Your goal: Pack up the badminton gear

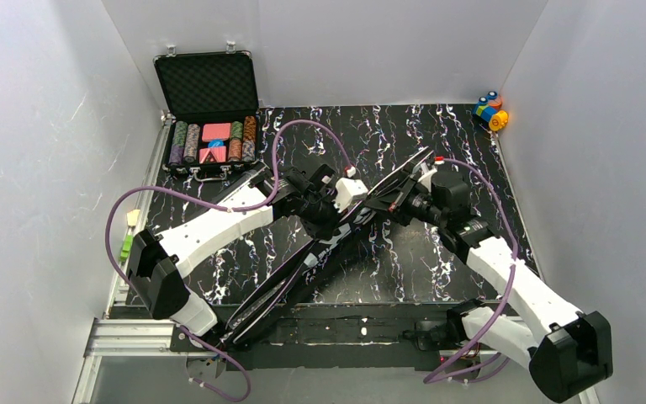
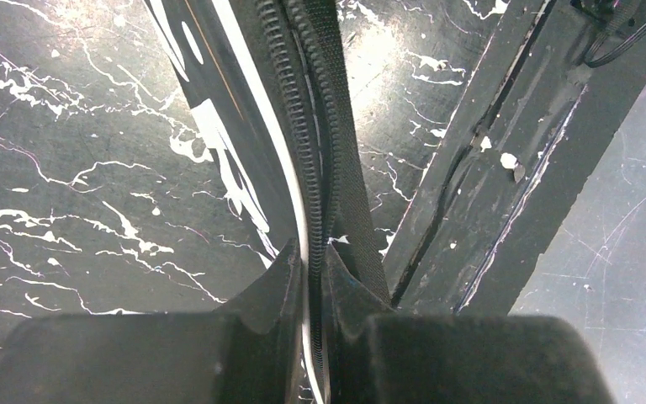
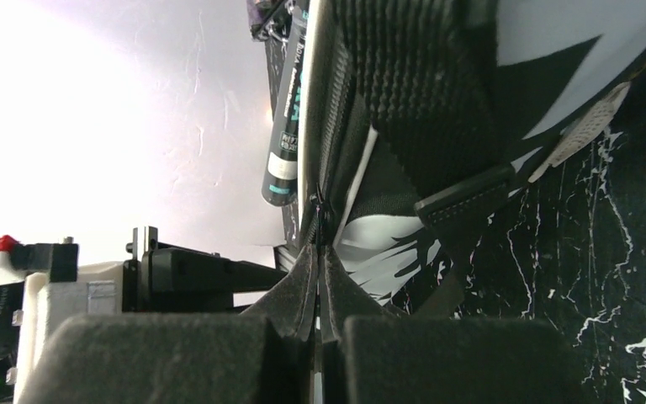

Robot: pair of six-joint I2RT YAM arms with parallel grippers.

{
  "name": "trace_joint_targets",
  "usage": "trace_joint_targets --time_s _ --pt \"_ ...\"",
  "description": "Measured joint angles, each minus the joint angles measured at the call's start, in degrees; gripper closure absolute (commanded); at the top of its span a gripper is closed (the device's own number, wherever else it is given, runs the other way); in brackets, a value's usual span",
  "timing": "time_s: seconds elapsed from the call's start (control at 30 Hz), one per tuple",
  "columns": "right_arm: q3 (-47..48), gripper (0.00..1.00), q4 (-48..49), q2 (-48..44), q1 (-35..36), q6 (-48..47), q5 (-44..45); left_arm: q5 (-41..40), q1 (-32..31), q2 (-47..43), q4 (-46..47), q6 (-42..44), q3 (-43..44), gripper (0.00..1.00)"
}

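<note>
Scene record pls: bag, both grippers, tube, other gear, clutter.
bag: black racket bag, lying diagonally on the table, near-left to far-right
left gripper: shut on the bag's zipped edge
right gripper: shut on the bag's edge, further towards its far end
tube: dark tube with teal lettering, close beside the bag's edge; cannot tell if it is inside
rackets, shuttlecocks: not in view
clutter: poker chip case, open, far left; toy blocks, far right corner
</note>
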Motion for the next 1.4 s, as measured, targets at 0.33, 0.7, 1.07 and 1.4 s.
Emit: trace_joint_targets --time_s 0.33,0.7,1.07,1.4 --pt "0.3 0.99 4.9 6.0 9.8 1.6 2.0 -0.3 0.0 0.0 -1.3 0.0 0.0 1.00" --pt "1.9 0.99 10.2 10.9 15.7 2.0 -2.0 -2.3 0.1 0.0 -2.4 0.0 0.1 1.00" --pt "2.7 0.36 -7.9 -6.3 10.7 -3.5 1.9 -3.2 6.0 10.2 1.3 -5.2 11.0 1.00" --pt "10.8 0.21 -20.1 1.8 8.7 -9.3 10.6 0.8 10.8 12.2 -0.1 -15.5 16.3 1.00"
